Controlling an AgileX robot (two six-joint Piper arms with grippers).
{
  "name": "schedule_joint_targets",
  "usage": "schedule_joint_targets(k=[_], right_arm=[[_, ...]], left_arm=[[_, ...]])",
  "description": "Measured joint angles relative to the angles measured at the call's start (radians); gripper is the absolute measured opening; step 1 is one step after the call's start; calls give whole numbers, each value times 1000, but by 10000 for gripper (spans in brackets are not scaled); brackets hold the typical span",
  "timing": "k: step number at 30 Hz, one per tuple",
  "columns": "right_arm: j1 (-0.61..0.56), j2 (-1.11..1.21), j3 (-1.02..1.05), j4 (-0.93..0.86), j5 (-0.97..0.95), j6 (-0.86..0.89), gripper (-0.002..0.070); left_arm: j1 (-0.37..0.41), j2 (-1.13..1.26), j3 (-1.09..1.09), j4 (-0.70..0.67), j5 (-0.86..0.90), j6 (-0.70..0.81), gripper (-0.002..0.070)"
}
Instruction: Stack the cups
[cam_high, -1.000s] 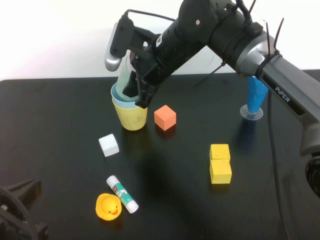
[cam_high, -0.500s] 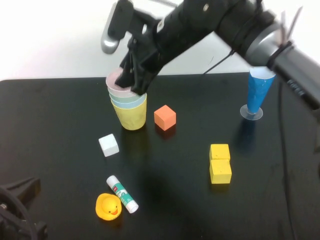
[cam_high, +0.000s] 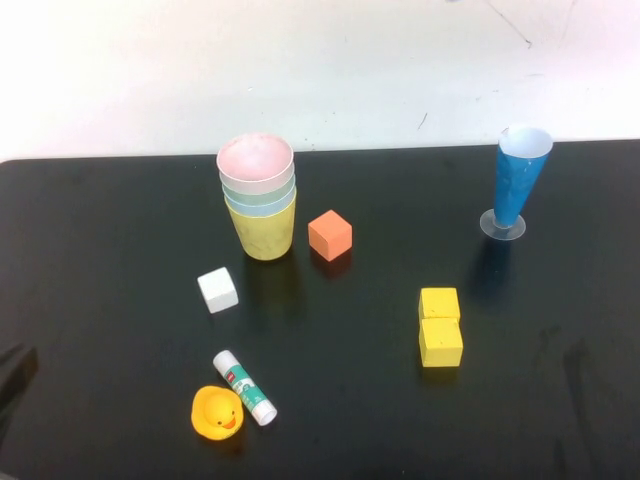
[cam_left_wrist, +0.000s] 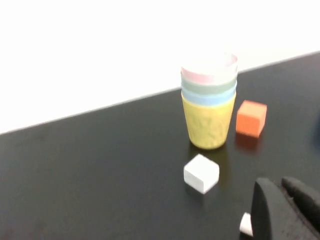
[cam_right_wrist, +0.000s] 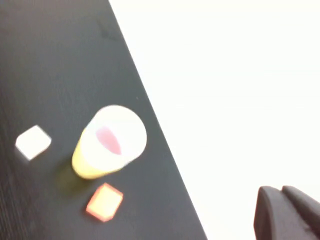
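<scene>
The four cups stand nested in one upright stack (cam_high: 258, 197) at the back left of the black table: yellow at the bottom, then light blue, pale green, and pink on top. The stack also shows in the left wrist view (cam_left_wrist: 209, 100) and, from above, in the right wrist view (cam_right_wrist: 108, 141). Only a bit of my left arm shows in the high view, at the left edge. My left gripper (cam_left_wrist: 280, 187) is shut and empty, fairly high over the table, on the near side of the stack. My right gripper (cam_right_wrist: 281, 192) is shut and empty, raised high and well away from the stack.
An orange block (cam_high: 330, 235) sits just right of the stack and a white block (cam_high: 218, 290) in front of it. A glue stick (cam_high: 245, 387) and yellow duck (cam_high: 216, 413) lie near the front. Two yellow blocks (cam_high: 440, 327) and a blue cone (cam_high: 519, 183) are at the right.
My right arm, which reached over the stack with its gripper at the cups, has let go and pulled up and out of the high view. The pink cup now sits on top.
</scene>
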Motion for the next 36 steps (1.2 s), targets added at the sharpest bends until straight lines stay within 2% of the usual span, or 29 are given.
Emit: schedule_joint_targets(k=[7,13,23,29,36], right_arm=[[0,-358,493,-106,-73,51,6],[0,-645,986,-127,-303,153,6],[0,-1145,1775,-92,-612,281,6],[0,-1384,1992,-79,-642,359,6],[0,-1485,2019,-79,-598,379,1]], left_arm=[[0,-175,101,-33,-73,2,1],[0,-271,134,-63,-91,6,1],[0,-275,136,-89,-48,6,1],[0,-275,184,-92,-56,6,1],[0,-275,207,-92,-100,6,1]])
